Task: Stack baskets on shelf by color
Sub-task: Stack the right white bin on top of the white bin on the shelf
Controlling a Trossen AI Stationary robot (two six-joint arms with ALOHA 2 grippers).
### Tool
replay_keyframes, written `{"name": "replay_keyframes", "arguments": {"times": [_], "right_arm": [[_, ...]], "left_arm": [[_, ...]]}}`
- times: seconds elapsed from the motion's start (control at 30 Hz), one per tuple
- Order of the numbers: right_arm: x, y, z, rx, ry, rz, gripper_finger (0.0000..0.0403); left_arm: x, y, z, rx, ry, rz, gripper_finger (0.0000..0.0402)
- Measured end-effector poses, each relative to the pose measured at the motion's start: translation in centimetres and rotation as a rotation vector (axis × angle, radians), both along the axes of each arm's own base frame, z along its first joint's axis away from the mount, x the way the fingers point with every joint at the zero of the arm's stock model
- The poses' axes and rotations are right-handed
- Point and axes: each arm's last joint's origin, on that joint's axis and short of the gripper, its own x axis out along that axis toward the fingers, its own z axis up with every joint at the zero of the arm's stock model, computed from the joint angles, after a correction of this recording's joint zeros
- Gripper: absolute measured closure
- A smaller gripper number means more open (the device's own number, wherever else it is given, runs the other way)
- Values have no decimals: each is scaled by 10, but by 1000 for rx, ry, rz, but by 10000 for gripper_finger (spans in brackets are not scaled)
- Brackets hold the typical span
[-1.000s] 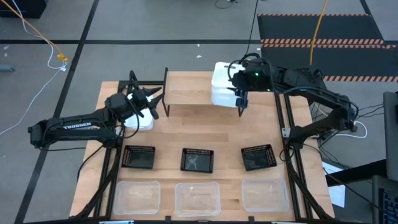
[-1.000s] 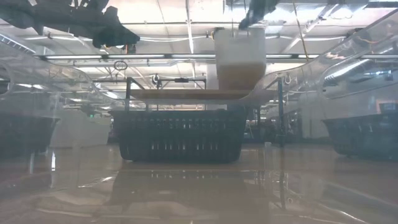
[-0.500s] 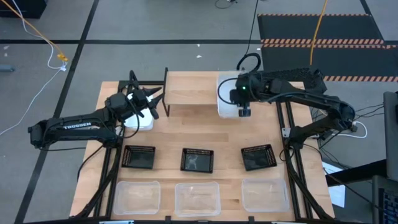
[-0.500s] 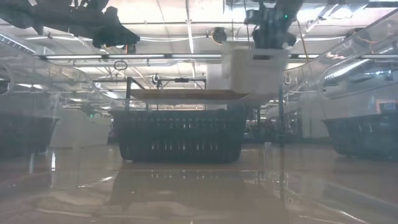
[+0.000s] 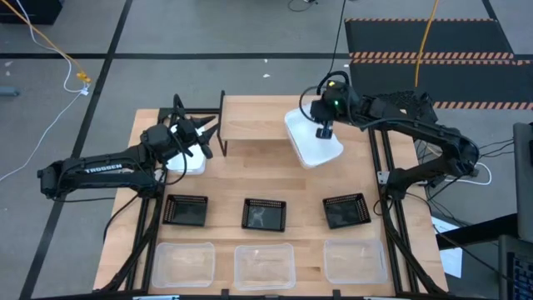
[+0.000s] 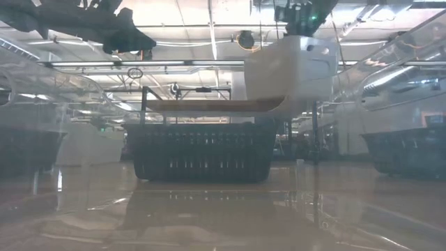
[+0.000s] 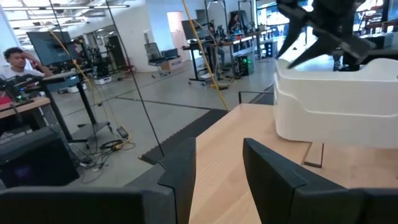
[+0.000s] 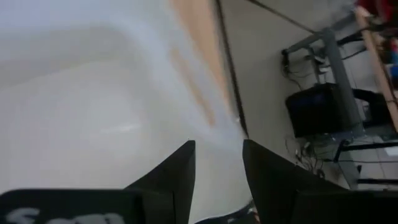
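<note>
Nearest the front edge of the tabletop (image 5: 250, 179) sit three clear baskets (image 5: 264, 264) in a row. Just behind them are three black baskets (image 5: 265, 214), also in a row. None of these has been put up yet.

Farther back, on the left side, the left claw (image 5: 206, 136) waits above a white basket (image 5: 190, 158) that sits on the tabletop. Its fingers (image 7: 273, 180) are spread apart and hold nothing.

At the back stands the shelf (image 5: 254, 128), a light wood plank on thin black legs. At its right end the right claw (image 5: 323, 131) holds another white basket (image 5: 314, 140). Its fingers (image 8: 177, 177) pinch the basket's rim, one inside and one outside. The basket hangs tilted, partly over the shelf's right end and partly past it. Its long side points slantwise, not lined up with the shelf.

So the right arm is the one that counts now. The shelf top lies just to the left of the basket, and a little below it. I think the basket needs turning straight and levelling before it is set down.
</note>
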Motion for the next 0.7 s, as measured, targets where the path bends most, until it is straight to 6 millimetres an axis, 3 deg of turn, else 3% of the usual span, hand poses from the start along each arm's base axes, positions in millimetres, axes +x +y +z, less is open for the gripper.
{"name": "replay_keyframes", "arguments": {"times": [0.3, 0.5, 0.7], "right_arm": [[-3, -39, 6, -80, -131, -126, 273], [-5, -62, -6, -59, -106, -195, 273], [-5, -68, -10, -56, -98, -210, 273]], "left_arm": [[0, 0, 1, 8, -4, 1, 266], [0, 0, 1, 8, -3, 1, 266], [0, 0, 1, 9, -1, 1, 266]]}}
